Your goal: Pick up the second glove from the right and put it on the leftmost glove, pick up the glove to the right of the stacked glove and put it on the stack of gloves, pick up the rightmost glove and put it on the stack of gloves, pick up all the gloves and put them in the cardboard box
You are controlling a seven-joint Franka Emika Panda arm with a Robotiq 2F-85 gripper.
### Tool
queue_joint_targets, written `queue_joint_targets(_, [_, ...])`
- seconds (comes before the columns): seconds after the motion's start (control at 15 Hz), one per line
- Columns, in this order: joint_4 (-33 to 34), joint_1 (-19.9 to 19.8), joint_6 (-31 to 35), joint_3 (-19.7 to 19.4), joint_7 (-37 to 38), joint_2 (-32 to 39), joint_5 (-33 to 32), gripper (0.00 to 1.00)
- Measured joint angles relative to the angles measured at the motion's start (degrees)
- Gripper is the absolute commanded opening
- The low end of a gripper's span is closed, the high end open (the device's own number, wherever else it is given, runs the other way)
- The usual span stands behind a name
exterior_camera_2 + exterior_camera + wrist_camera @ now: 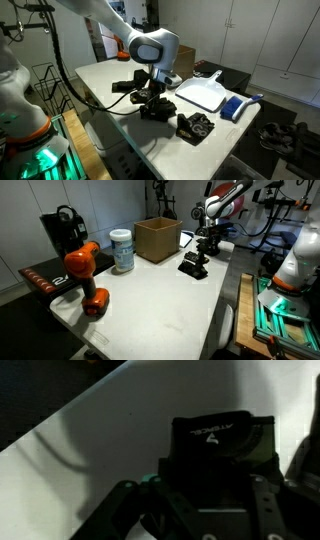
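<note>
My gripper [150, 98] is low over the table, down on a dark heap of black gloves [157, 110]. In the wrist view a black glove with a pale label [218, 438] lies between my spread jaws [195, 500], which look open around it; the view is very dark. Another black glove [127, 87] lies just beside the gripper, and one more [196, 126] lies apart near the table edge. The gripper [205, 248] stands just beyond a glove [193, 268]. The brown cardboard box [157, 238] stands open at the back of the table.
A white canister with a blue label [122, 250], an orange drill [86, 277] and a black machine [62, 224] stand beside the box. A white dustpan [205, 94] and a blue object [236, 107] lie near the gloves. A black cable [90, 95] hangs from my arm to the gripper.
</note>
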Motion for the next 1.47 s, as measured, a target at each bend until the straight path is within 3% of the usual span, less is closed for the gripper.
queue_joint_targets(0.2, [0.86, -0.01, 0.0, 0.0, -1.82, 1.05, 2.0, 0.07])
queue_joint_targets(0.33, [1.23, -0.06, 0.0, 0.0, -3.05, 1.42, 3.35, 0.0])
queue_joint_targets(0.87, [2.47, 0.02, -1.39, -0.02, -4.32, 0.04, 4.12, 0.01])
queue_joint_targets(1.13, [2.82, 1.33, -8.17, 0.69, -4.37, -7.29, 2.06, 0.01])
queue_joint_targets(1.47, [2.83, 5.46, -18.35, 5.04, -5.14, -16.98, 2.62, 0.01])
